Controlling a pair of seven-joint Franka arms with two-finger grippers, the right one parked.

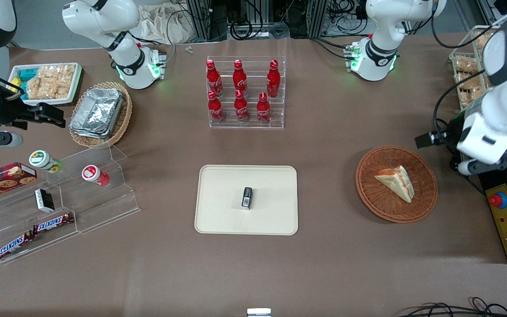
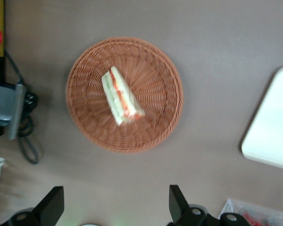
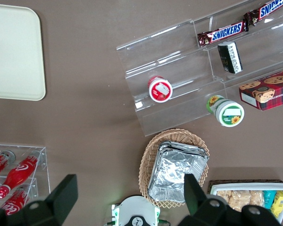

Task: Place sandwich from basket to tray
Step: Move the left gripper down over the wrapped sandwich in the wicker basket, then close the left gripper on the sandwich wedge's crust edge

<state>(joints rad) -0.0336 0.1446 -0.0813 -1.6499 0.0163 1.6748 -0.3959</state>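
Brown tabletop [image 1: 324, 145] carries the basket [image 1: 425, 200] toward the working arm's end, well apart from the tray [image 1: 218, 211] at the middle. The sandwich [image 1: 395, 182] lies in the basket, its long filling edge running diagonally and its narrow tip pointing toward the front edge. A small black object [image 1: 247, 197] sits on the tray. The gripper [image 2: 114, 207] hovers high above the tabletop beside the basket, jaws spread wide and holding nothing.
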